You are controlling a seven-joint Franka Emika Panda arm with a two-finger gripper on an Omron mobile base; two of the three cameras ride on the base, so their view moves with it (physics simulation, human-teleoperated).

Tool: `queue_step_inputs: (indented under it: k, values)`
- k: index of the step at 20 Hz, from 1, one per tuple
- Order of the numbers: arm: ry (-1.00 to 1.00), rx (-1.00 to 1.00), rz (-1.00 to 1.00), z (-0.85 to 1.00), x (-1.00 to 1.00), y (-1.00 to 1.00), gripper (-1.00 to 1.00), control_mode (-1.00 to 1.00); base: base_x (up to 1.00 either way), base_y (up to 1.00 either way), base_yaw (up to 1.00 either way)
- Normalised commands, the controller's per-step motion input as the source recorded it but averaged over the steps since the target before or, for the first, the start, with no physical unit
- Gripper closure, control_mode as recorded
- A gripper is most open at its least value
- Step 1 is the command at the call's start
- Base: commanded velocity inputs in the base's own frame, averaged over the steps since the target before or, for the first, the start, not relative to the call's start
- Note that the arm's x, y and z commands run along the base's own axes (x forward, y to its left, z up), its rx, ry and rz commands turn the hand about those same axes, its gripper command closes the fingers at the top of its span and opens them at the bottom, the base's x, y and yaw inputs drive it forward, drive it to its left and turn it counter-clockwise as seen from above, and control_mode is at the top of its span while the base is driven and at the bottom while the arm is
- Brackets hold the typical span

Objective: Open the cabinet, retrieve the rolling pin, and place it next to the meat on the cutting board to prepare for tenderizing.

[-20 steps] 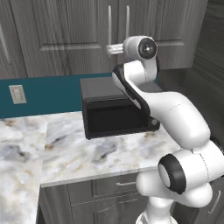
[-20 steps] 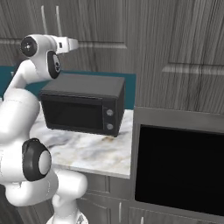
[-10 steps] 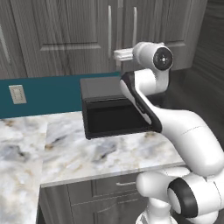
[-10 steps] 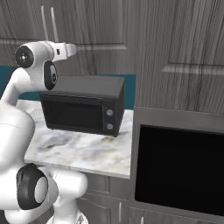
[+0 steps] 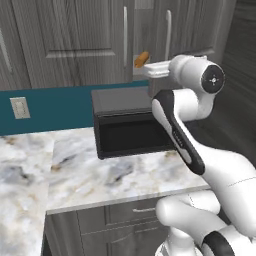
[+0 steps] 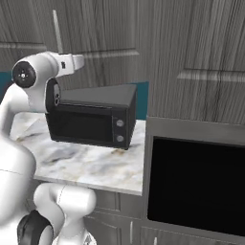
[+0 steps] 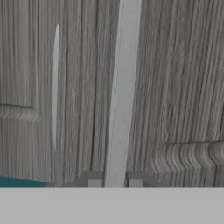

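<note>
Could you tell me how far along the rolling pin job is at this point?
Done: the cabinet looks partly open, with a gap between its doors showing the rolling pin on the shelf. In hand: the gripper is shut at that gap, beside the right door's edge; whether it grips anything I cannot tell. Left: opening the door wider, taking the pin out, and setting it next to the meat on the cutting board.

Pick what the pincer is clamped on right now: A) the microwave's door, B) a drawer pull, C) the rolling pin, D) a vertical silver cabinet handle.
D: in the hand view the pincer straddles the long silver handle of the cabinet.
</note>
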Motion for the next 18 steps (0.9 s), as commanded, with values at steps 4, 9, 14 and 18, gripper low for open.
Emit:
queue_step_inputs:
  k: [4, 9, 14, 18]
  values:
    - [0.0, 0.0, 0.06, -0.06, -0.63, -0.27, 1.0, -1.0, 0.0, 0.0, 0.0]
    - [0.0, 0.0, 0.09, -0.09, -0.57, -0.32, 1.0, -1.0, 0.0, 0.0, 0.0]
    - [0.0, 0.0, 0.09, -0.13, -0.49, -0.07, -1.0, -1.0, 0.0, 0.0, 0.0]
    - [0.0, 0.0, 0.05, -0.02, -0.51, -0.02, -1.0, -1.0, 0.0, 0.0, 0.0]
